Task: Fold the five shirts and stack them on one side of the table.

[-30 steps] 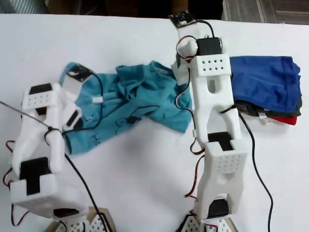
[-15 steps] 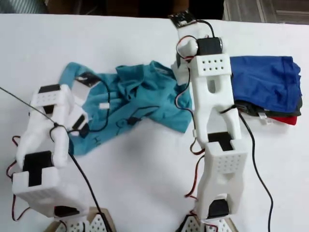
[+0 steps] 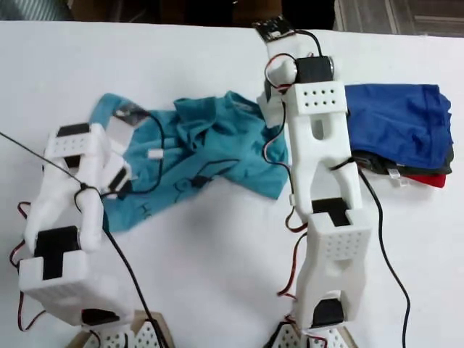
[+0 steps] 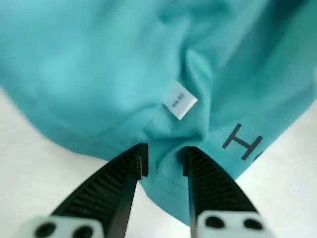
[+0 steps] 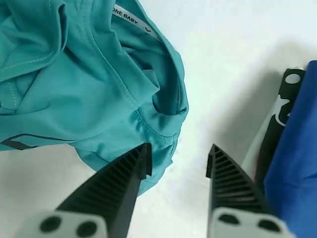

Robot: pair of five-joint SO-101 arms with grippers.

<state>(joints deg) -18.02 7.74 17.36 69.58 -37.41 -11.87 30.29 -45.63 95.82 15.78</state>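
Teal shirt bunched mid-table, no fold pinched, not yet spread.

From above we see the teal shirt [image 3: 210,145] crumpled in the middle of the table [image 3: 217,275], apart from the folded stack [image 3: 395,127] at one side. At the left wrist, the left gripper [image 4: 163,161] is open over a puckered fold of the hem, near the white label [image 4: 179,100]. At the right wrist, the right gripper [image 5: 177,161] hangs released, one finger over the shirt's edge and the other over bare table beside the stack. We judge the shirt needs flattening first: both pairs of jaws should bite the whole hem, then both arms should draw apart gently.
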